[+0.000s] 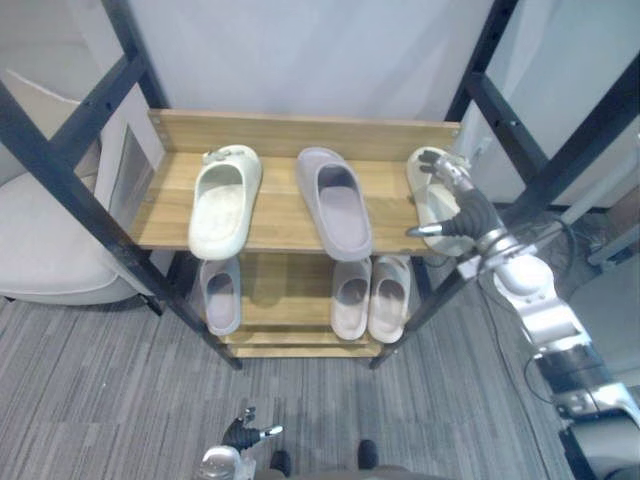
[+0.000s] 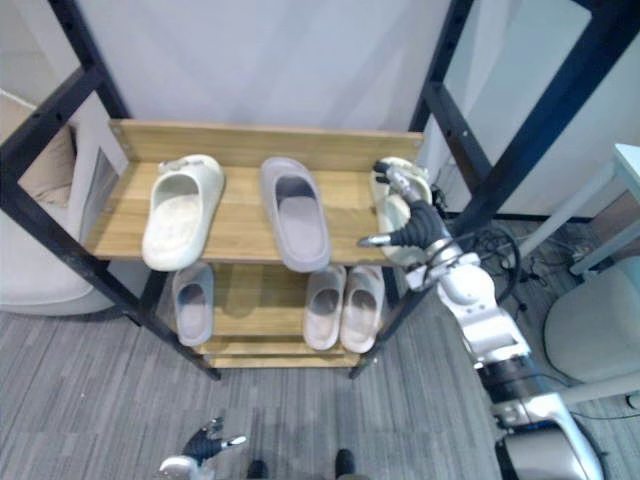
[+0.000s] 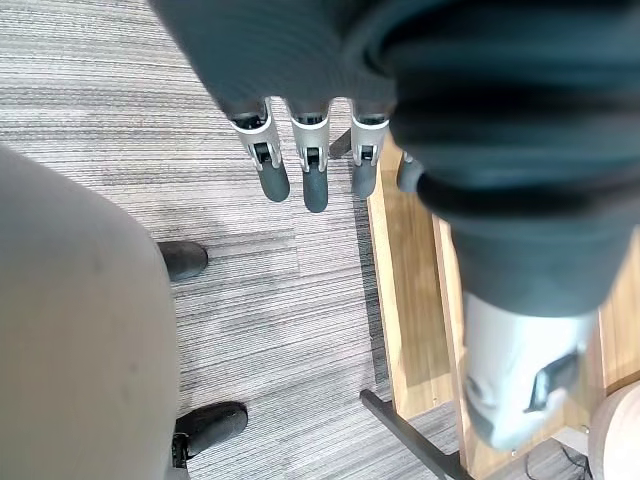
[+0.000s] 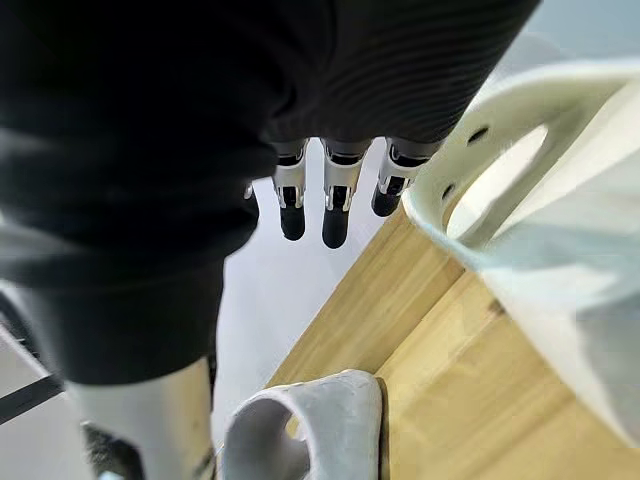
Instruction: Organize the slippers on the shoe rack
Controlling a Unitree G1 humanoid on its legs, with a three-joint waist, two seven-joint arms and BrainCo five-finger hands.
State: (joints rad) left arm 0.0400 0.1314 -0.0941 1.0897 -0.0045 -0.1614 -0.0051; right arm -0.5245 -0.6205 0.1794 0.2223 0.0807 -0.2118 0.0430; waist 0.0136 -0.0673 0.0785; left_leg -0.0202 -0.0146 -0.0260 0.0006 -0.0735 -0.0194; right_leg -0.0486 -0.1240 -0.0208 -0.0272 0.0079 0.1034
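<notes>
On the wooden shoe rack's top shelf (image 1: 282, 208) lie a cream slipper (image 1: 225, 200) at the left, a grey slipper (image 1: 335, 200) in the middle and another cream slipper (image 1: 428, 190) at the right end. My right hand (image 1: 465, 208) rests over that right cream slipper (image 4: 520, 140), fingers (image 4: 335, 205) straight past its strap and thumb spread, holding nothing. The lower shelf carries a grey slipper (image 1: 220, 295) at the left and a pale pair (image 1: 370, 297) at the right. My left hand (image 1: 243, 432) hangs open low above the carpet in front of the rack.
Black slanted frame bars (image 1: 70, 185) stand around the rack on both sides. A cream upholstered seat (image 1: 40, 240) sits to the left. Grey carpet (image 1: 120, 390) lies before the rack, and pale furniture (image 2: 600, 340) stands at the right.
</notes>
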